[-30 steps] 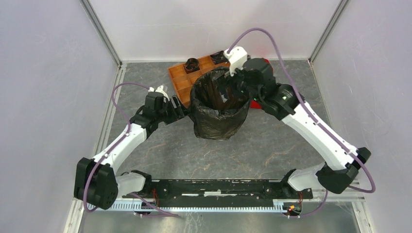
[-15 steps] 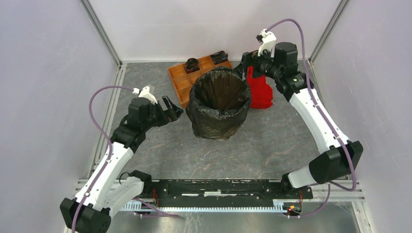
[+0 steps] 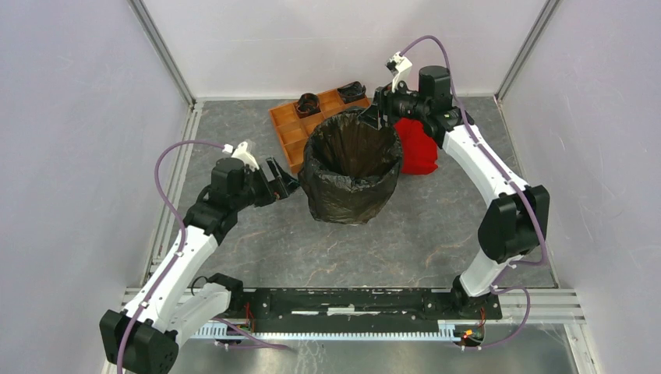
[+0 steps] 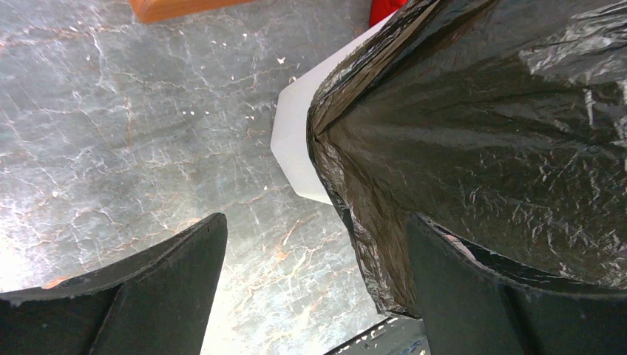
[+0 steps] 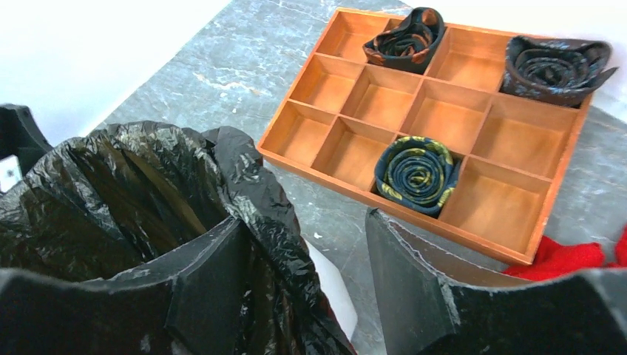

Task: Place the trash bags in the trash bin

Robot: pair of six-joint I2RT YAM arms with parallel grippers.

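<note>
While left tool (image 4: pixel 314 225) gapes, right tool (image 5: pixel 303 222) straddles bag (image 5: pixel 126 177).

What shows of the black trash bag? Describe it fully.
The trash bag is thin, glossy, crinkled black plastic lining the upright white trash bin, mouth open, its top folded outward over the rim and hanging down the walls. The right claw straddles its far rim; the left claw stands open beside it.
</note>
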